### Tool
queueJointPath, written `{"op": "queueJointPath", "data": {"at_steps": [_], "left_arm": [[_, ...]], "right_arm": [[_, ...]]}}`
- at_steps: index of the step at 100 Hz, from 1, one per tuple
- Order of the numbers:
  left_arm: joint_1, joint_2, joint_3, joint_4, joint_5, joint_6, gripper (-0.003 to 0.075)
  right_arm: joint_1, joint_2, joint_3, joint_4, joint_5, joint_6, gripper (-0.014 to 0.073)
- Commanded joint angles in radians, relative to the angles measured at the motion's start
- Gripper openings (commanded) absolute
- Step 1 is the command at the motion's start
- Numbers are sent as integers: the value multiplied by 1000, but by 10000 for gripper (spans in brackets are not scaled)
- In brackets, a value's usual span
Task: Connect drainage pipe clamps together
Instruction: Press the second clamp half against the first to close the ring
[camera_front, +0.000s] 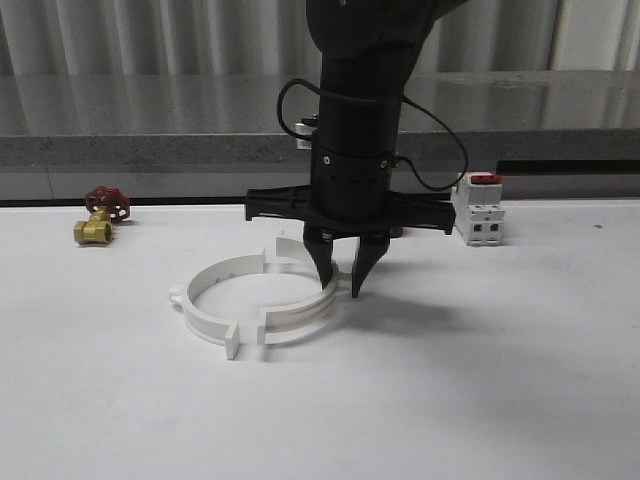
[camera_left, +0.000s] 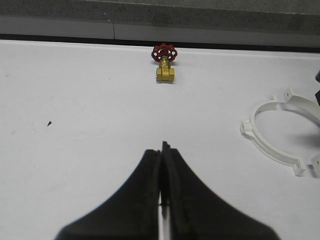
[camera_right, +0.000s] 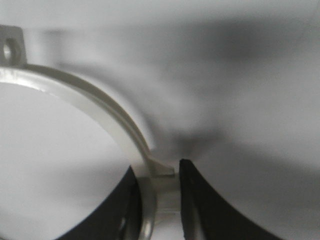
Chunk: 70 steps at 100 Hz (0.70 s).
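Observation:
Two white drainage pipe clamps lie on the white table as a nearly closed ring. The left half (camera_front: 205, 290) and the right half (camera_front: 305, 318) have front end tabs a small gap apart. My right gripper (camera_front: 341, 283) points down over the right half, one finger inside the wall and one outside. In the right wrist view the gripper (camera_right: 157, 170) is shut on that clamp's wall (camera_right: 95, 95) at a small outer lug. My left gripper (camera_left: 163, 147) is shut on nothing, above bare table, well away from the left half (camera_left: 272, 140).
A brass valve with a red handwheel (camera_front: 100, 215) sits at the back left, also in the left wrist view (camera_left: 164, 62). A white breaker with a red top (camera_front: 478, 208) stands at the back right. A grey ledge (camera_front: 150, 130) borders the table's far edge.

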Motion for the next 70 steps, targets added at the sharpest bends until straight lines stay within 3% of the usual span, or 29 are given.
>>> {"op": "queueJointPath", "data": {"at_steps": [1, 70], "left_arm": [[2, 6, -27, -12, -73, -1, -20], [2, 6, -27, -13, -73, -1, -20]], "right_arm": [[2, -58, -32, -11, -22, 10, -2], [4, -58, -32, 6, -32, 13, -2]]}}
